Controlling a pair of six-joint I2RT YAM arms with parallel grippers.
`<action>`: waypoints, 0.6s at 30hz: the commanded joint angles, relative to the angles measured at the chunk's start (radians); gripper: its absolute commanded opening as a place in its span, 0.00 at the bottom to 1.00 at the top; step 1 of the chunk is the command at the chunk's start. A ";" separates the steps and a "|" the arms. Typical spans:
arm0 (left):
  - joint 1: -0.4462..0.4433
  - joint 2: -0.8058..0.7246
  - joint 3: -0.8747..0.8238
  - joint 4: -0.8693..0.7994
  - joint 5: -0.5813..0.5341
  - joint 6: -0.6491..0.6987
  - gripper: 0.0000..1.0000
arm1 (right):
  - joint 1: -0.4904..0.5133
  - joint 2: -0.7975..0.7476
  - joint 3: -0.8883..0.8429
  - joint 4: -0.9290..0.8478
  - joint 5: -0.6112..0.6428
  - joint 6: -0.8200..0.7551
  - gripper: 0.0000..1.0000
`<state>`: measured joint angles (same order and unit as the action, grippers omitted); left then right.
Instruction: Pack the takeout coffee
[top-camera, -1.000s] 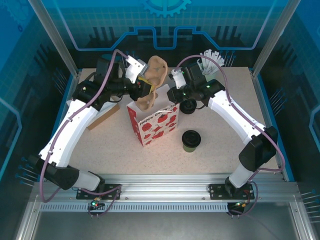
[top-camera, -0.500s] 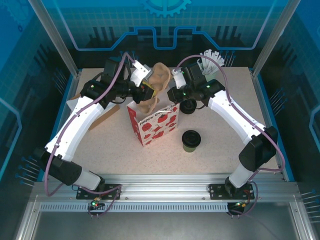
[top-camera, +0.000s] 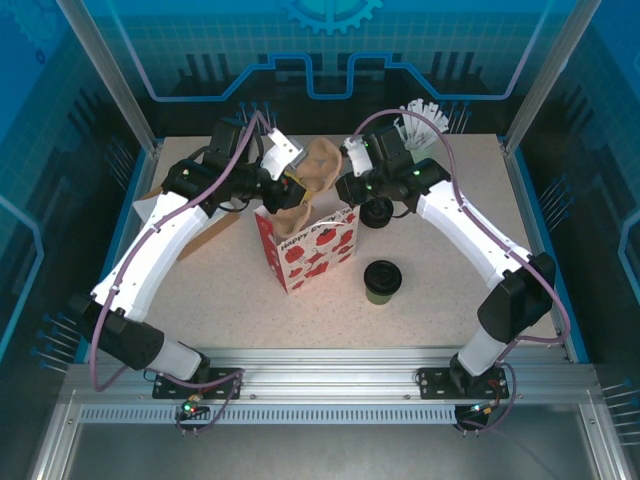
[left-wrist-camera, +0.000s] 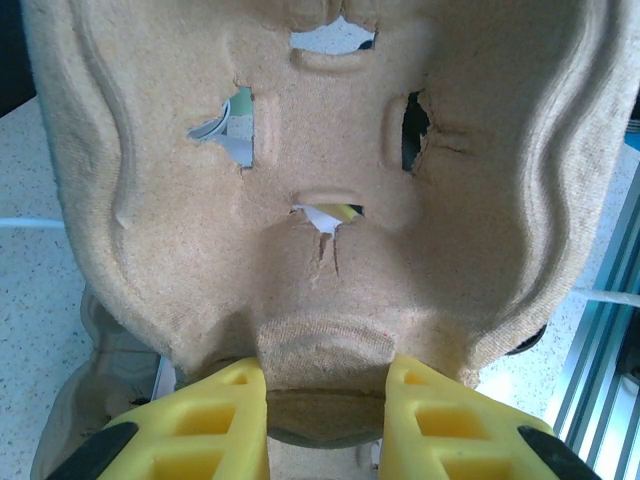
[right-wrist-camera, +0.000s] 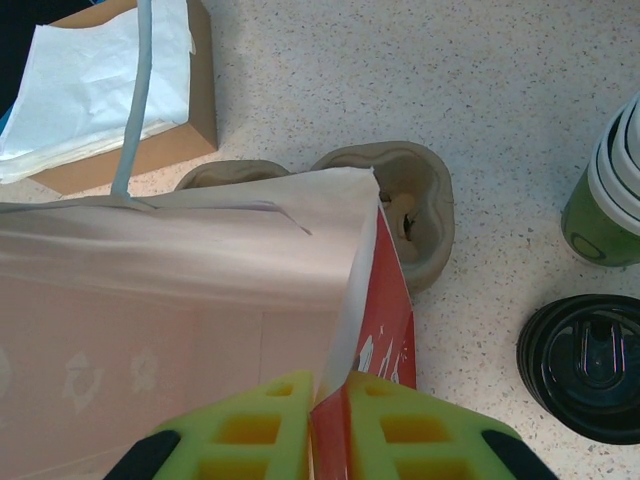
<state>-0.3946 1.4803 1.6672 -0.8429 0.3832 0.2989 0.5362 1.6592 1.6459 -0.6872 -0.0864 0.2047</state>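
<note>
I grip the tan moulded-pulp cup carrier in the left gripper; the right gripper pinches the red-and-white paper bag.

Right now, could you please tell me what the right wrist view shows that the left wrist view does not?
Right wrist: the right jaws pinched on the gift bag rim, plus a stack of black lids, stacked green cups and a napkin box. Left wrist: the left jaws clamping the torn underside of a pulp cup carrier. Both: the speckled table and a pulp cup carrier.
</note>
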 joint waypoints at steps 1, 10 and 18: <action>0.008 0.007 -0.002 -0.053 0.005 0.043 0.26 | -0.016 -0.029 0.014 0.017 -0.021 0.022 0.16; -0.007 0.032 0.009 -0.106 -0.020 0.066 0.26 | -0.039 -0.030 0.008 0.032 -0.041 0.049 0.17; -0.025 0.064 0.028 -0.148 -0.081 0.085 0.26 | -0.053 -0.029 0.006 0.029 -0.045 0.055 0.17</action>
<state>-0.4107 1.5375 1.6672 -0.9485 0.3275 0.3523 0.4976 1.6588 1.6459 -0.6712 -0.1135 0.2466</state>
